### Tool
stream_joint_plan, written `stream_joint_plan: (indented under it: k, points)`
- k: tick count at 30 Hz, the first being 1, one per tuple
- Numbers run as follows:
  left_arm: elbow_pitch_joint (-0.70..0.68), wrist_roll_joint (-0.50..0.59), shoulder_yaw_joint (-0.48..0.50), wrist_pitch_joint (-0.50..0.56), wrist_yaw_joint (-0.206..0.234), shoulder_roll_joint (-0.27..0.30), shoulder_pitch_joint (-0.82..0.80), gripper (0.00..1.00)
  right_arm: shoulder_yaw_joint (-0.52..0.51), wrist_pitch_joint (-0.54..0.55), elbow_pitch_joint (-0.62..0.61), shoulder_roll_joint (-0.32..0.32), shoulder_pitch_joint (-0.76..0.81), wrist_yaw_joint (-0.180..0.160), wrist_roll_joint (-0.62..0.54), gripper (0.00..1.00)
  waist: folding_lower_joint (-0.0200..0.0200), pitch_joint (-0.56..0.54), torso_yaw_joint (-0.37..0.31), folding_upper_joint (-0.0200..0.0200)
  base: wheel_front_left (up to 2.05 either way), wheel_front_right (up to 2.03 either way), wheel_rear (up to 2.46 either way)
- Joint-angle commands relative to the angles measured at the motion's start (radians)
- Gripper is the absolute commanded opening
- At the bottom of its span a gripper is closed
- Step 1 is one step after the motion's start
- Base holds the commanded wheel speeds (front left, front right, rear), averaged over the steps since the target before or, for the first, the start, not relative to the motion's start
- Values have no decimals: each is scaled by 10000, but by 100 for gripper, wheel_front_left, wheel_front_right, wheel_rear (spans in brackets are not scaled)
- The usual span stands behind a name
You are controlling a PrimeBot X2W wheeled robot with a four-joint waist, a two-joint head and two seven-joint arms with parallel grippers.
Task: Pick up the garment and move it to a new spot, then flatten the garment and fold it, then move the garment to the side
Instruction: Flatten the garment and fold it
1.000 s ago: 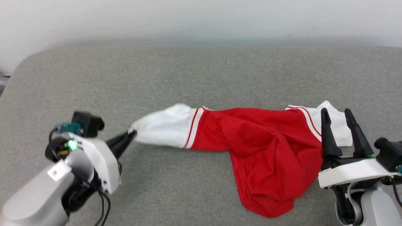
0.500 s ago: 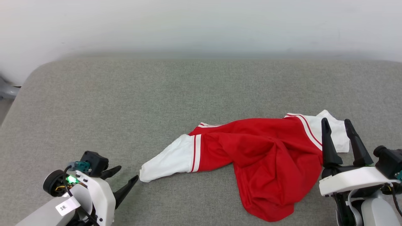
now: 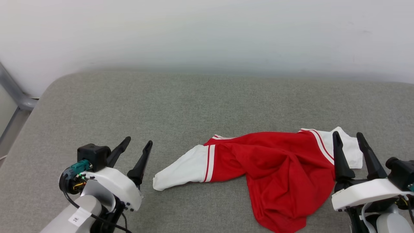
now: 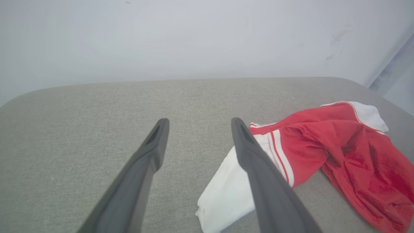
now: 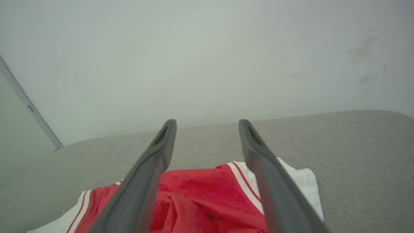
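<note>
We see the garment (image 3: 275, 171) lying crumpled on the grey cushion (image 3: 194, 103) between our grippers, one white sleeve end just beside the left gripper (image 3: 139, 140), fingers spread and empty, the other sleeve by the equally spread right gripper (image 3: 347, 133).

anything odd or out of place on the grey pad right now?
Just the garment: it lies twisted and bunched on the grey pad, not flat. The red body is in deep folds and one white sleeve trails toward the open left end effector, which holds nothing. No damage or spill visible.
</note>
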Motion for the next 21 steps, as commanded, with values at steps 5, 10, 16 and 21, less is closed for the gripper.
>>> stream_joint_plan:
  k: [5, 10, 16, 21]
  points:
    - [-1582, 1748, 2260, -74, 1301, -1200, 1658, 100, -21, 285, -342, -11, 375, -7, -85, 100, 1, -164, 77, 0, 0, 0, 0]
    - [-2734, 3529, 3540, -78, 1254, -2165, 3116, 100, 78, 506, -527, -79, 626, -7, -25, 100, 1, -242, 130, 0, 0, 0, 0]
    - [-3157, 4806, 4635, -80, 749, -3118, 4118, 100, 305, 774, -643, -245, 771, -7, -88, 100, 1, -267, 259, 0, 0, 0, 0]
    - [-3014, 5432, 5102, -81, 136, -3567, 4329, 100, 767, 1555, -779, -634, 482, -7, -87, 100, 1, -128, 515, 0, 0, 0, 0]
